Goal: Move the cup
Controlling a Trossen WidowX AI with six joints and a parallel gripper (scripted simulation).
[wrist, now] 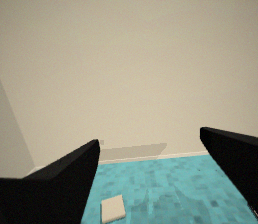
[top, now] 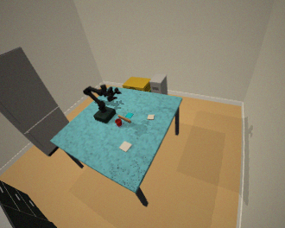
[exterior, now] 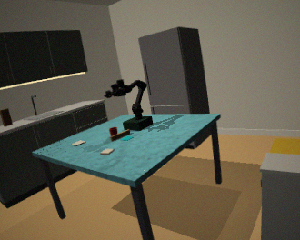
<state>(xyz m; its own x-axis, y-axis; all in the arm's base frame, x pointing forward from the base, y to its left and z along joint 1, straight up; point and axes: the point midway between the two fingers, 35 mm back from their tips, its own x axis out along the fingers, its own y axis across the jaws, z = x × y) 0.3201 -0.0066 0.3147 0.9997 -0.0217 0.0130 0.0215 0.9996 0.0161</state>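
A small red cup [top: 118, 123] [exterior: 113, 131] stands upright on the table near the arm's base; marbles inside it cannot be made out, nor can a pad under it. A thin cyan pad [top: 129, 115] [exterior: 127, 138] lies beyond a wooden bar from the cup. Two pale square pads lie farther out: one pad [top: 125, 147] [exterior: 78, 143] and another pad [top: 151, 117] [exterior: 106, 151]. One pale pad [wrist: 113, 209] shows low in the wrist view. My gripper [top: 118, 92] [exterior: 106, 95] [wrist: 148, 138] is open and empty, raised high above the table and away from the cup.
The wooden bar [top: 124, 118] [exterior: 121, 135] lies close beside the cup, between it and the cyan pad. The arm's dark base [top: 104, 115] [exterior: 137, 123] stands just behind the cup on the turquoise table [top: 90, 142] [exterior: 163, 143]. A fridge and cabinets stand off the table.
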